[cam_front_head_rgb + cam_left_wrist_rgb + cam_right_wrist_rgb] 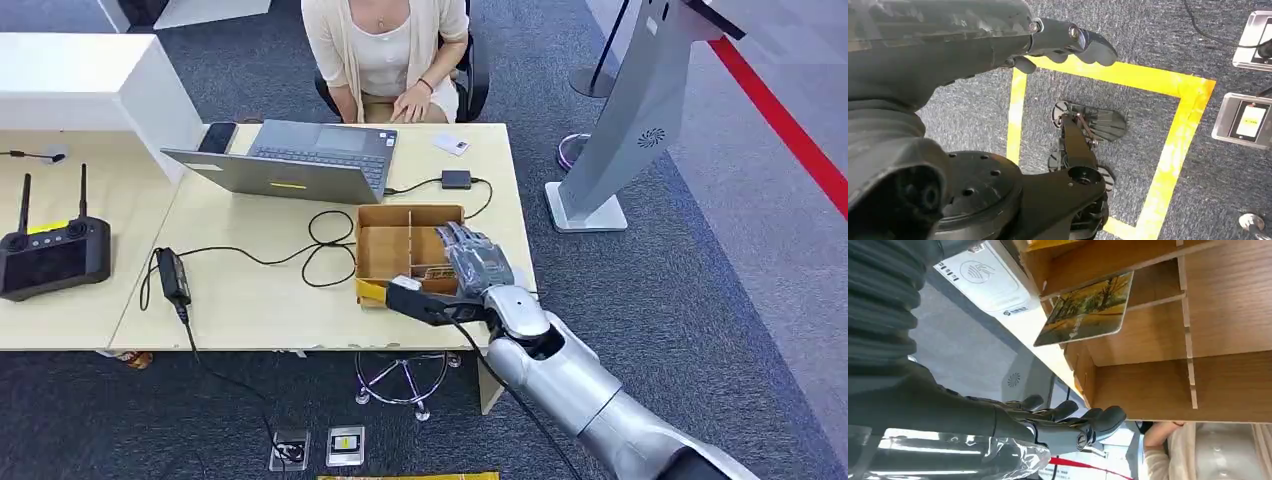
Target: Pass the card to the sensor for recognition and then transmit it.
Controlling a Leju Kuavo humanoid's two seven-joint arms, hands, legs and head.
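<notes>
Over the divided cardboard box [405, 245] at the table's [260, 300] near edge, my right hand [476, 258] hovers, fingers [1098, 421] spread, holding nothing. Card [1085, 310] stands tilted in a box compartment, apart from them. My left hand [1068, 42] hangs above the carpet, fingers open, empty

the bench [260, 300] looks like pale wood laminate, smooth and matt. on it the divided box [385, 250] is brown cardboard or thin board with a dull, even face. the card [1087, 310] has a smooth printed surface with a slight sheen. the right hand [478, 262] is grey plastic, its forearm bright polished metal. the floor [720, 300] is dark rough carpet, with glossy yellow tape [1168, 165] stuck on it. the laptop [300, 160] is matt grey.
</notes>
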